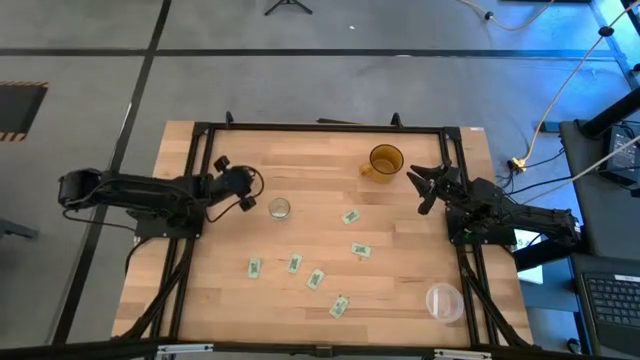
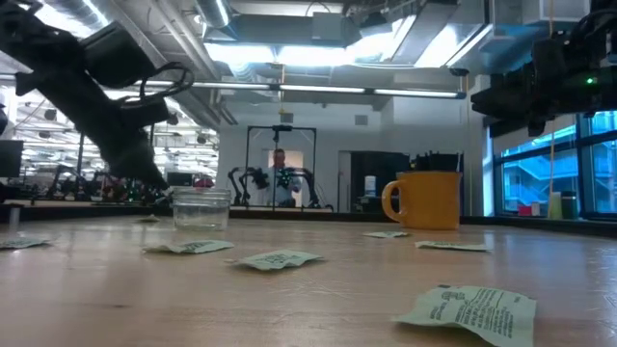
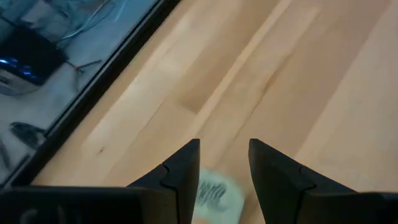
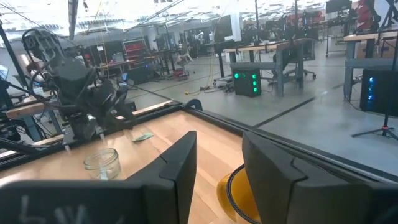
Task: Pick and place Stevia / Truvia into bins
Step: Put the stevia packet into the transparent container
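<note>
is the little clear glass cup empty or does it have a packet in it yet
Empty, as far as shown. The small round clear glass cup looks see-through with nothing inside in the low view, and the high view shows only bare glass.

White green-printed packets (image 1: 254,267), amber mug (image 1: 385,162), clear cup (image 1: 279,208).

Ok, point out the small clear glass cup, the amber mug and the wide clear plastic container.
Small clear glass cup (image 1: 279,208): high view, on its round opening.
Amber mug (image 2: 427,200): low view, on its side wall.
Wide clear plastic round container (image 1: 444,302): high view, on its rim.
</note>
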